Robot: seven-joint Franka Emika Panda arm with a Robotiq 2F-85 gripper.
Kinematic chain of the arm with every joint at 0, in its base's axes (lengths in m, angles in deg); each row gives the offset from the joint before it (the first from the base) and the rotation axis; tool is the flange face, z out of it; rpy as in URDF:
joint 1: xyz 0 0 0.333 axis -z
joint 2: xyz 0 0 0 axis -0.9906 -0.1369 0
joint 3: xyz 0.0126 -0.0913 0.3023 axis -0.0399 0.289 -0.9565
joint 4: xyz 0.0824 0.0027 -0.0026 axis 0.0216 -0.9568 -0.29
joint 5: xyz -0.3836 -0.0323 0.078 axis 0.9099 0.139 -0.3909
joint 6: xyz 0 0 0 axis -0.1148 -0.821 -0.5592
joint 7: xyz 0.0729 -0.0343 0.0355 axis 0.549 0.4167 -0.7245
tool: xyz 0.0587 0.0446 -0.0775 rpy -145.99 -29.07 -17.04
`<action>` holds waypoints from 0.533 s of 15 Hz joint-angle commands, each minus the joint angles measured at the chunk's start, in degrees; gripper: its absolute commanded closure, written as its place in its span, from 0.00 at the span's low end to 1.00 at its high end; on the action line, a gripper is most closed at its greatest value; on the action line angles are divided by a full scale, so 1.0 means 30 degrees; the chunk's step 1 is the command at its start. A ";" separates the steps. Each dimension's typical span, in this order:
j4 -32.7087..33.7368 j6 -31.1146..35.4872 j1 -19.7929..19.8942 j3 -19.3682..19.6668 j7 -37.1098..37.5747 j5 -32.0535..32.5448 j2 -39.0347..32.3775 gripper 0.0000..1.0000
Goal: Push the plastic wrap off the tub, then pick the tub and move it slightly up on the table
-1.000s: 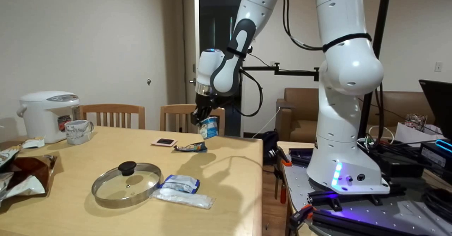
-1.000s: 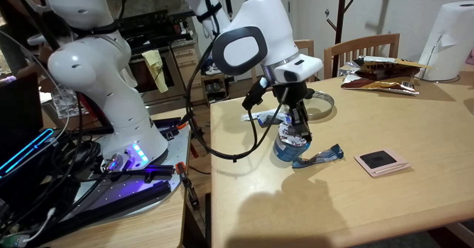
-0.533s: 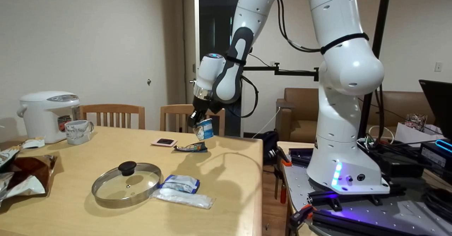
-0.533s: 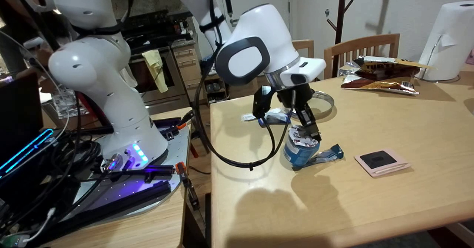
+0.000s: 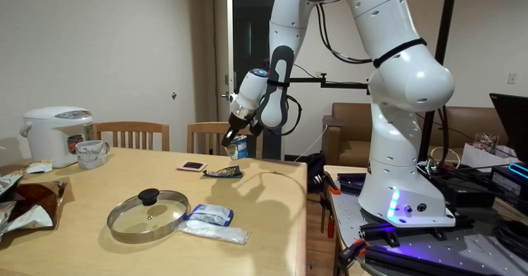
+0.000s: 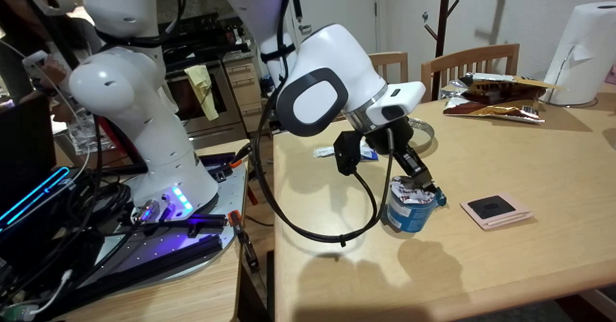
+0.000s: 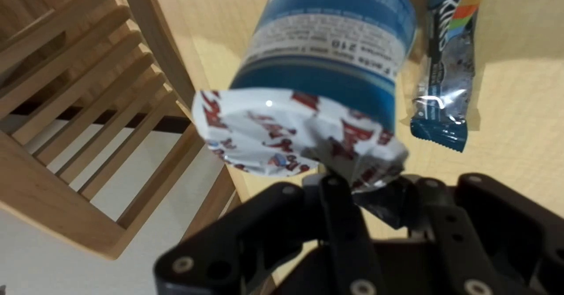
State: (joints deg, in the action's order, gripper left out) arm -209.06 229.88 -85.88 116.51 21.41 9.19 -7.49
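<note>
The tub (image 5: 237, 147) is a small blue cup with a white and red foil lid (image 7: 264, 132). It shows in both exterior views (image 6: 409, 213) and large in the wrist view (image 7: 326, 43). My gripper (image 7: 361, 193) is shut on the tub at its rim, with the lid edge crumpled between the fingers. The tub appears held above the table, slightly tilted. In the exterior views the gripper (image 5: 227, 143) (image 6: 426, 183) reaches down at a slant. A blue KIND plastic wrapper (image 7: 449, 61) lies on the table (image 5: 225, 172). It is mostly hidden behind the tub in an exterior view (image 6: 441, 198).
A pink wallet-like item (image 6: 495, 211) lies beyond the wrapper. A glass lid (image 5: 148, 216), a blue-white packet (image 5: 211, 215) and a clear sleeve (image 5: 214, 231) lie on the table. A mug (image 5: 91, 154), water boiler (image 5: 57, 135), snack bags (image 6: 495, 100) and chairs (image 7: 88, 101) stand around.
My gripper has tilted further and carried the tub past the wrapper's near side, toward the wallet-like item. The tub hangs more upright. The wrapper has not moved.
</note>
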 commanded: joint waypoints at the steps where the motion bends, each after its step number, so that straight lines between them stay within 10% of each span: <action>1: 0.0453 0.0420 0.0512 -0.0786 -0.4027 -0.2688 0.0078 0.97; 8: 0.1775 0.0346 0.3744 -0.4807 -0.7161 -0.3440 0.0177 0.97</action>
State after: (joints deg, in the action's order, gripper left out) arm -204.26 231.05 -79.76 107.52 4.39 -0.36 -8.20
